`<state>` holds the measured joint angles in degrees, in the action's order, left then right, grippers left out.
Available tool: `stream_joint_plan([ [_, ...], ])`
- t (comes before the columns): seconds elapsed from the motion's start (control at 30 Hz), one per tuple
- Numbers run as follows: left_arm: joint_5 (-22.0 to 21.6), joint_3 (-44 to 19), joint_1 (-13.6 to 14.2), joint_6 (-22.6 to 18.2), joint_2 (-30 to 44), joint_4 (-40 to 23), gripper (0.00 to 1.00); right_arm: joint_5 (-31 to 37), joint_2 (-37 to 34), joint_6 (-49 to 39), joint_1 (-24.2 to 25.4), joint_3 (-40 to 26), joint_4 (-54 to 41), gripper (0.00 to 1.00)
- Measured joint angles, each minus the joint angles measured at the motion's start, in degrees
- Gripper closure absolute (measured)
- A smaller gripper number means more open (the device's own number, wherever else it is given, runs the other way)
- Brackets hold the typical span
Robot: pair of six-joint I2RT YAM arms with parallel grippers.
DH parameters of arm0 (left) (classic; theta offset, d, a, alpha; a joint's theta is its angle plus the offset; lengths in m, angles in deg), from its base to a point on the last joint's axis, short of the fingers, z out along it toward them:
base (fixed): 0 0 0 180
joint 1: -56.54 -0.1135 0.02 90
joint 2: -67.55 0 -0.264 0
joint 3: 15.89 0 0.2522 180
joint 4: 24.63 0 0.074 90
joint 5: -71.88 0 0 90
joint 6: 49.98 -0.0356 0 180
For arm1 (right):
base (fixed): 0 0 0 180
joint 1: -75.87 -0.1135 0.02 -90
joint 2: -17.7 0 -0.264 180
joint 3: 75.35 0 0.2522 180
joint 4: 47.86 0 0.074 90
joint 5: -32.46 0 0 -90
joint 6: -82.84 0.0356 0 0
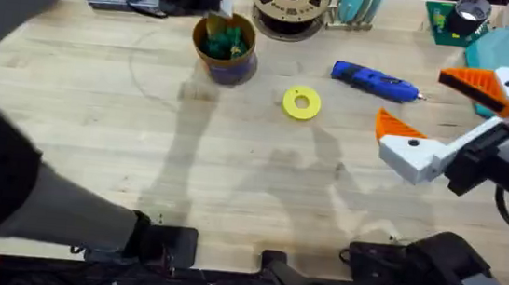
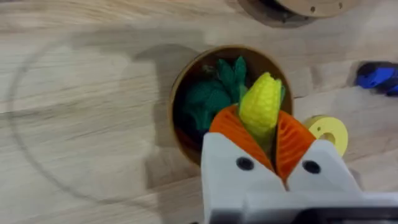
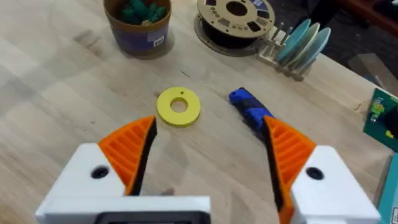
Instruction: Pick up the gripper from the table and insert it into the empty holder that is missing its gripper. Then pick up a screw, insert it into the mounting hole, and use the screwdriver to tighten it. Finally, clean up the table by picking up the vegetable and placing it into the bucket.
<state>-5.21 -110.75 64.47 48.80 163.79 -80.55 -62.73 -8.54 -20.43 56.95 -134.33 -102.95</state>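
**Vegetable over the bucket: a late slip was the risk**

Closest to the lens, the left gripper [image 2: 261, 127] was closed on the vegetable [image 2: 260, 102], its orange pads [image 2: 231, 130] pinching the lower part of a yellow cob with green leaves behind it. The cob hung above the mouth of the bucket [image 2: 181, 87], and more green leafy material lay inside. Whether that green belonged to the held piece could not be told.

In the overhead frame the bucket [image 1: 234, 68] stood at upper centre-left on the table [image 1: 95, 146]. The yellow ring [image 1: 301, 103] lay near it to the right, the screwdriver [image 1: 373, 80] farther right, and the filament spool [image 1: 290, 1] behind, at the top edge. The right gripper [image 3: 208, 134] sat at the right side of that frame with its fingers spread wide and nothing between them.

The main hazard appeared to be the release. The cob sat toward one side of the opening, so letting go there might bounce it off the rim and out. A descent that brushed the wall might tip the light bucket. The ribbed pads might also drag the toy back up on opening.
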Motion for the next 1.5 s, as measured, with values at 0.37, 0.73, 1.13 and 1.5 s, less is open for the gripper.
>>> stream_joint_plan([
  [0.37,0.3,0.0,0.8,-0.4,2.7,-0.5,0.799,0.0,0.0,0.0,0.0,0.0,0.0,0.006],
  [0.73,0.5,0.0,0.8,-0.4,-0.3,-2.8,0.015,0.0,0.0,0.0,0.0,0.0,0.0,0.005],
  [1.13,-0.9,-0.4,0.8,-2.3,-18.1,-21.9,0.015,0.0,0.0,0.0,0.0,0.0,0.0,0.006],
  [1.5,-2.8,-0.4,0.8,-3.1,-21.4,-35.0,0.015,0.0,0.0,0.0,0.0,0.0,-0.1,0.005],
])
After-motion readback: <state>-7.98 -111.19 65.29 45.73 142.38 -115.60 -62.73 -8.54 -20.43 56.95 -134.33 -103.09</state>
